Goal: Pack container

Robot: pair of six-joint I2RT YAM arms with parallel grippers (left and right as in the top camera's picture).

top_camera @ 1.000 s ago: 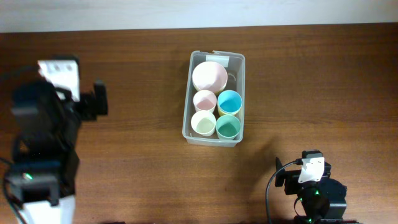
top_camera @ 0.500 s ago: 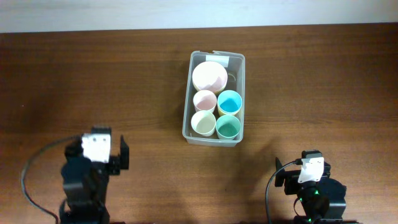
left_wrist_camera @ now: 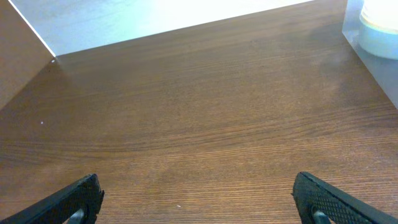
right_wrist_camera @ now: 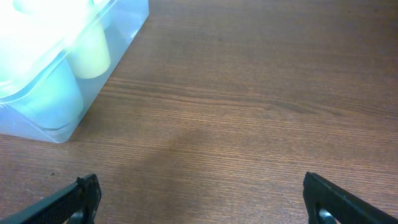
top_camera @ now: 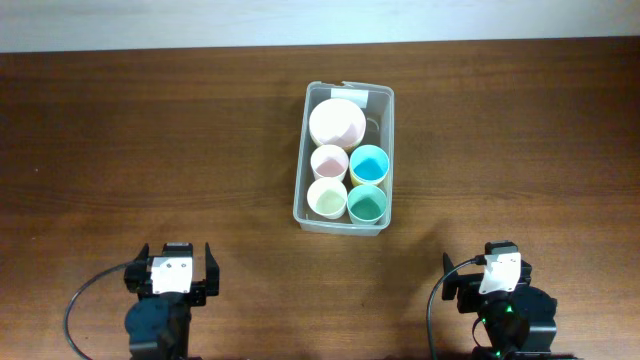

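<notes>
the container point(top_camera: 340, 228) sits centrally on the table point(top_camera: 500, 120) toward its far edge, cups point(top_camera: 329, 160) and a bowl point(top_camera: 336, 122) inside, while the left gripper point(left_wrist_camera: 199, 199) and right gripper point(right_wrist_camera: 202, 196) near the front both gape wide, empty

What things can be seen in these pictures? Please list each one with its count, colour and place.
container: one, clear plastic, middle of the table, toward the far side.
label: one, white, at the container's far rim.
bowl: one, pale pink, inside the container at its far end.
cups: four, inside the container at its near end, two by two: pink cup, blue cup, cream cup, green cup.
table: one, dark brown wood, under everything.
left gripper: one, black, open, holds nothing, near edge on the left.
right gripper: one, black, open, holds nothing, near edge on the right.
</notes>
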